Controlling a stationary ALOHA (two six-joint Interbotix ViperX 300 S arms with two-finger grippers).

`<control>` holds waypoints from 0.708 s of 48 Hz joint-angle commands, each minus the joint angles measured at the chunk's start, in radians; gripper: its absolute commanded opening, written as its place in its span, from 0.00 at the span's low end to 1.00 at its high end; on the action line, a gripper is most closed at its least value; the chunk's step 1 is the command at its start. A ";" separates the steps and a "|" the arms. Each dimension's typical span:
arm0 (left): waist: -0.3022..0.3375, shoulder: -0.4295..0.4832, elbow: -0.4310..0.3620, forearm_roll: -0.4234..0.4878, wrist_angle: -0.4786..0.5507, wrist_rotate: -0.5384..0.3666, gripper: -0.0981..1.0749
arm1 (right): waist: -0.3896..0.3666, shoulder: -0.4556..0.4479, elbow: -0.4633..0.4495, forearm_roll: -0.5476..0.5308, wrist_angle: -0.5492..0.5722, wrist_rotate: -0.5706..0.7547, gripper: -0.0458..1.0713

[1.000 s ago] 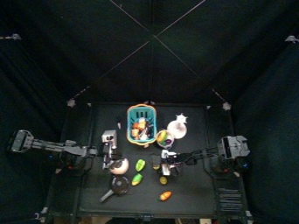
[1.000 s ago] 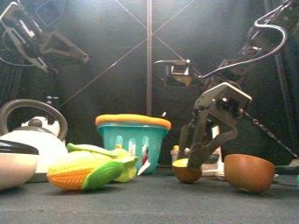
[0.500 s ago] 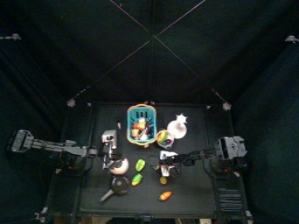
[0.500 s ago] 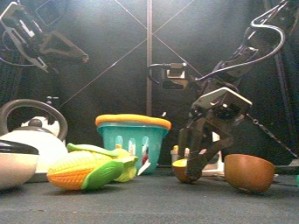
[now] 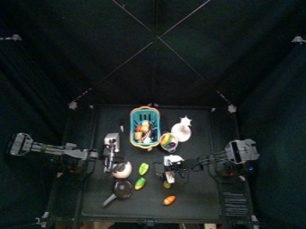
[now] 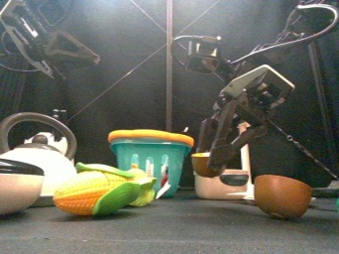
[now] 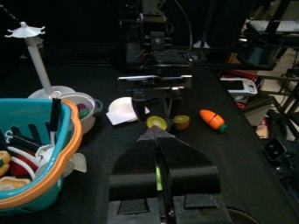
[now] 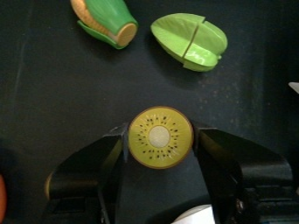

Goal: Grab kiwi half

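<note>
At the left of the top view, the left gripper (image 5: 114,154) is resting clenched and empty. At centre, the right gripper (image 8: 160,140) is grasping the kiwi half (image 8: 160,136), cut face toward its wrist camera, above the worktop (image 8: 59,96), with open room below it.

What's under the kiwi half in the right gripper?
Bare black table shows around the kiwi half, held lifted between the right gripper fingers. The spot directly beneath it is covered by the fruit.
</note>
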 commanded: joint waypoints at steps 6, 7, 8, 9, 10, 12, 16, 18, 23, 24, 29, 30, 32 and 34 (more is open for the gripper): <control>0.000 -0.002 -0.015 -0.008 -0.009 -0.002 0.29 | 0.006 -0.038 -0.021 -0.006 -0.003 -0.002 0.60; 0.000 -0.002 -0.015 -0.011 -0.009 -0.003 0.29 | 0.008 -0.040 -0.021 -0.008 -0.003 -0.003 0.60; 0.000 0.000 -0.015 -0.014 -0.009 -0.002 0.29 | 0.008 -0.041 -0.020 -0.011 -0.002 -0.003 0.60; 0.000 -0.002 -0.017 -0.018 -0.011 -0.002 0.29 | 0.009 -0.043 -0.020 -0.014 -0.003 -0.003 0.60; 0.000 0.000 -0.017 -0.021 -0.009 -0.002 0.29 | 0.009 -0.046 -0.020 -0.018 -0.003 -0.003 0.60; 0.000 -0.002 -0.015 -0.031 -0.009 0.000 0.29 | 0.009 -0.054 -0.020 -0.029 -0.003 -0.003 0.60; 0.000 -0.002 -0.014 -0.040 -0.008 0.000 0.29 | 0.008 -0.066 -0.025 -0.043 -0.015 -0.002 0.60; 0.000 0.000 -0.014 -0.040 -0.008 0.000 0.29 | 0.009 -0.078 -0.029 -0.051 -0.025 -0.003 0.60; 0.000 0.000 -0.009 -0.041 -0.008 0.000 0.29 | -0.006 -0.118 -0.037 -0.067 -0.058 -0.003 0.60; 0.000 0.000 -0.008 -0.041 -0.008 0.000 0.29 | -0.012 -0.127 -0.038 -0.071 -0.067 -0.003 0.60; 0.000 -0.002 -0.005 -0.040 -0.008 0.000 0.29 | -0.069 -0.176 -0.032 -0.077 -0.126 -0.002 0.60; 0.000 0.000 -0.003 -0.041 -0.008 0.000 0.29 | -0.077 -0.184 -0.032 -0.077 -0.140 -0.002 0.60; -0.002 -0.002 -0.002 -0.041 -0.008 0.000 0.29 | -0.095 -0.199 -0.031 -0.077 -0.167 -0.002 0.60; -0.002 -0.002 0.000 -0.041 -0.008 0.000 0.29 | -0.117 -0.207 -0.034 -0.077 -0.195 -0.002 0.60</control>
